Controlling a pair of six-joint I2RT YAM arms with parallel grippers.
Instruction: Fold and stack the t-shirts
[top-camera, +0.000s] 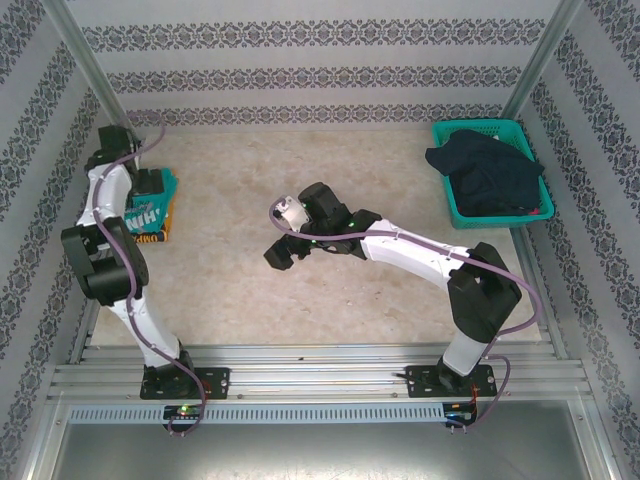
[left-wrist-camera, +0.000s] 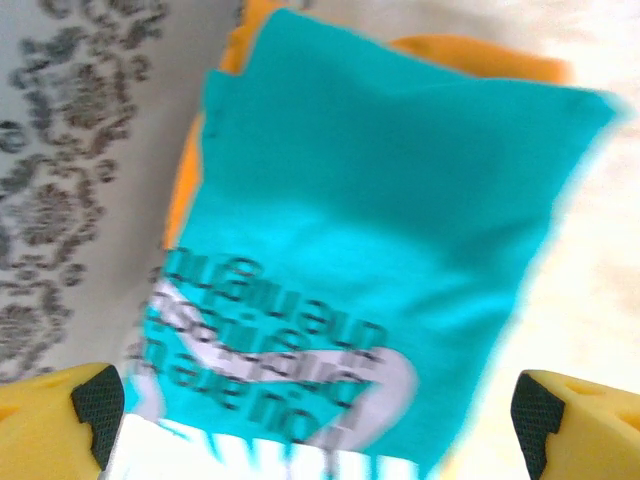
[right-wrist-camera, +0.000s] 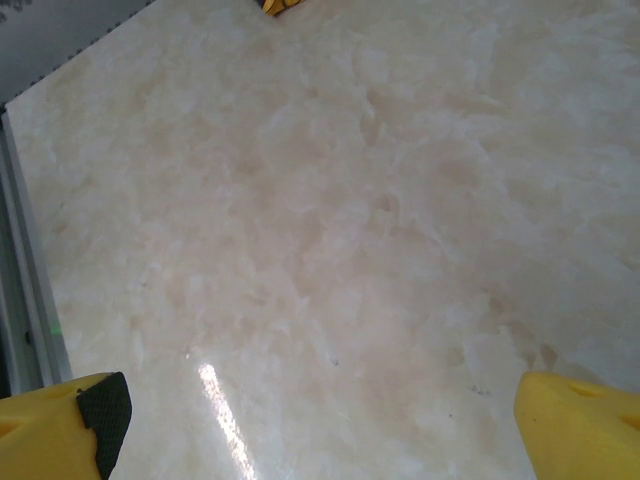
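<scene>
My left tool (left-wrist-camera: 318, 420) stood spread as wide as it goes, with nothing between its pads, above the teal-green t-shirt (left-wrist-camera: 380, 200). That shirt lay folded into a rough rectangle, white lettering upward, on top of the mustard-yellow t-shirt (left-wrist-camera: 480, 55), whose edges peeked out along 2 sides. This stack of 2 sat against the left edge of the worktop (top-camera: 300, 180), toward the far-left corner. My right tool (right-wrist-camera: 320, 420) was just as wide open and empty, over bare worktop near the middle. A teal mesh basket (top-camera: 480, 125) in the far-right corner held a crumpled dark garment (top-camera: 490, 175), though I could not tell what kind. I judged the shirts light, limp and in no way fragile, but with no stiffness of their own. Lifted from 1 point, a folded shirt would probably sag and spill its folds. Cloth on cloth looked likely to grip a little, while the smooth worktop would let the whole stack slide if nudged. To move a folded shirt I would pinch a folded edge through all its layers, better still 2 corners with both tools. For the heap in the basket, a raised ridge of cloth seemed the easiest hold.
</scene>
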